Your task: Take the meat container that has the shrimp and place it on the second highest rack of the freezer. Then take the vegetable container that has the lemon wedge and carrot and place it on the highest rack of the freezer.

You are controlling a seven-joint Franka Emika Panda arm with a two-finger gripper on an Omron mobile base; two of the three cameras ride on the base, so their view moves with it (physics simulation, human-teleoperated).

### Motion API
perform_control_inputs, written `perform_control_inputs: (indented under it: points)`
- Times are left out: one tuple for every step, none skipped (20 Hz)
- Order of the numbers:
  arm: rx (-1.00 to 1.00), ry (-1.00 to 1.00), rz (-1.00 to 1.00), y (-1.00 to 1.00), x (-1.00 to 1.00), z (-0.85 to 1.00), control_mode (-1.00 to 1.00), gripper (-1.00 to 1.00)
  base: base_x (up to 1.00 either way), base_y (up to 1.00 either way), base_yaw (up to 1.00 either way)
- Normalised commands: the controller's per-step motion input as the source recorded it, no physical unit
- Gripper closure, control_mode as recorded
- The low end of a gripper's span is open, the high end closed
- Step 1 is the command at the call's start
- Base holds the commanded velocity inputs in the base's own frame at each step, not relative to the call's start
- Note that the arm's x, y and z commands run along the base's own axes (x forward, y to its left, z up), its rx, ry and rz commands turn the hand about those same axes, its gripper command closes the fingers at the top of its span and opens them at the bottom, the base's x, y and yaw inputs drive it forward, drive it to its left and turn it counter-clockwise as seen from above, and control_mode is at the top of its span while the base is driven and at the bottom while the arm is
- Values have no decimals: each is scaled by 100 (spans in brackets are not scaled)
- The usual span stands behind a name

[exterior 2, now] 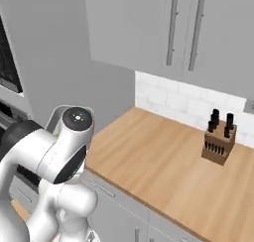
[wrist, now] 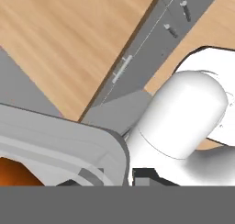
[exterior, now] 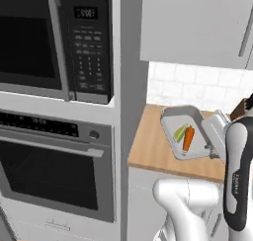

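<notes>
Tray (exterior: 182, 117): I see it lifted over the counter (exterior: 153, 148), carrot (exterior: 188, 138) and lemon wedge (exterior: 180, 133) inside.
Gripper (exterior: 216, 147): narrow, pinching the tray's rim, I judge.
Left: freezer top rack; shrimp step unconfirmed.

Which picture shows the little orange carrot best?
The left base view: the small straight orange carrot lies whole in the grey tray, beside the pale lemon wedge. The hand view catches an orange sliver inside that tray's rim.
</notes>
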Motion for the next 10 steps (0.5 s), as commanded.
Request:
perform_control_inputs:
  points:
    - [0,0,0,0,0,0,100,100,-6,67,73]
    - [0,0,0,0,0,0,100,100,-8,41,70]
    - [0,0,0,0,0,0,100,100,-16,31,68]
    - [0,0,0,0,0,0,100,100,-16,32,69]
    - [0,0,0,0,0,0,100,100,-15,32,69]
    - [0,0,0,0,0,0,100,100,-12,33,71]
    - [0,0,0,0,0,0,100,100,-14,35,71]
    - [0,0,0,0,0,0,100,100,-14,37,70]
    - [0,0,0,0,0,0,100,100,-13,41,71]
    - [0,0,0,0,0,0,100,100,-9,49,71]
